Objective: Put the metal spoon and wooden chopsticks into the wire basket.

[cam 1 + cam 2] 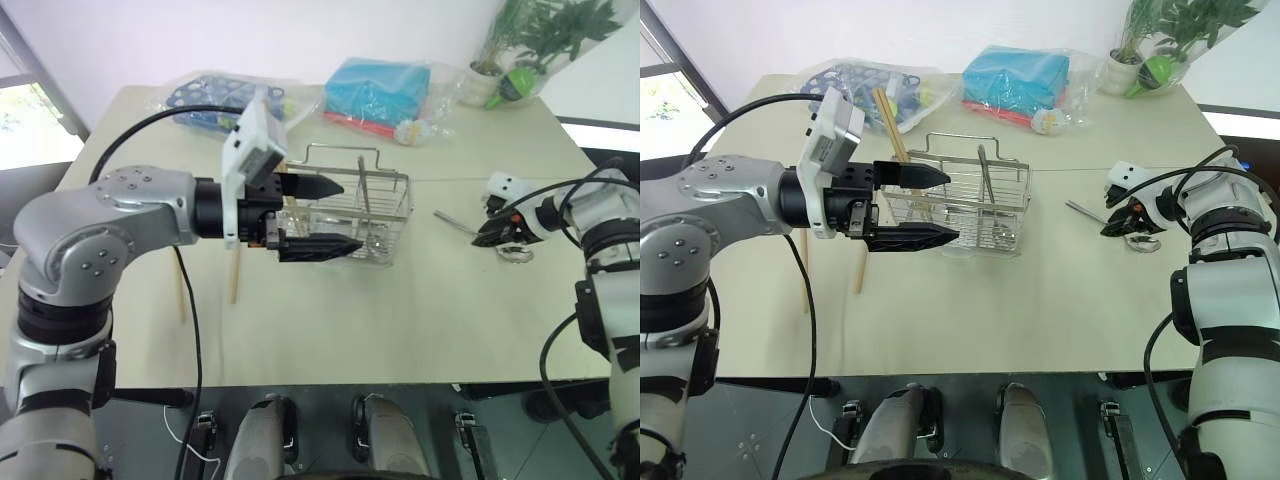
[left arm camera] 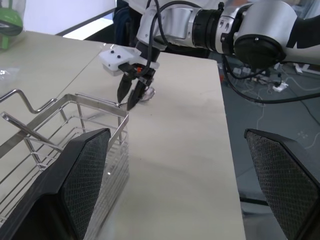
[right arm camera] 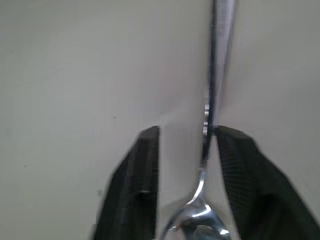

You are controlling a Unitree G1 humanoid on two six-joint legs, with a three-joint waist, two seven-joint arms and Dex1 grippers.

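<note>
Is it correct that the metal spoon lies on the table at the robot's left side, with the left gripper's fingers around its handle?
Not quite. The metal spoon lies on the table at the robot's right side, and the right gripper has its fingers around the handle, as the right wrist view shows.

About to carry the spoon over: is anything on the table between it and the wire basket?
Nothing visible lies on the table between the metal spoon and the wire basket. The open left gripper hovers at the basket's near left corner, away from that path.

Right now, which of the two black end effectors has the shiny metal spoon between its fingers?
The right end effector: its fingers straddle the metal spoon on the table.
</note>
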